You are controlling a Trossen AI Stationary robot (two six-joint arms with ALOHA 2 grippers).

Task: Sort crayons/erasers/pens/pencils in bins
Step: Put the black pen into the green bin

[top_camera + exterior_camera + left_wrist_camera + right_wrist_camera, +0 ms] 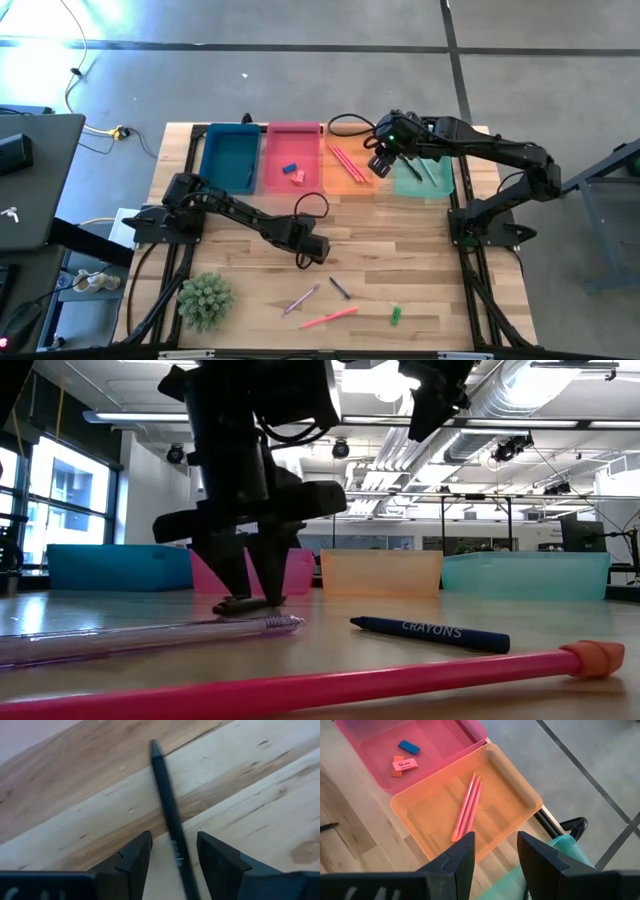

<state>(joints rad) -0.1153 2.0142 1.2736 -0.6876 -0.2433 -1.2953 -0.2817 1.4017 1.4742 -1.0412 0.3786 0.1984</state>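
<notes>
L gripper (172,857) is down at mid-table, fingers spread w/ a dark pen (167,815) lying between them, long axis running straight out past the tips. R gripper (495,852) hangs open and empty above the orange bin (517,785), far off, so the L arm is nearer.

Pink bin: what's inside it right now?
The pink bin holds a blue eraser and a pink eraser lying on an orange-red piece; that piece is partly covered, so its shape is unclear.
</notes>
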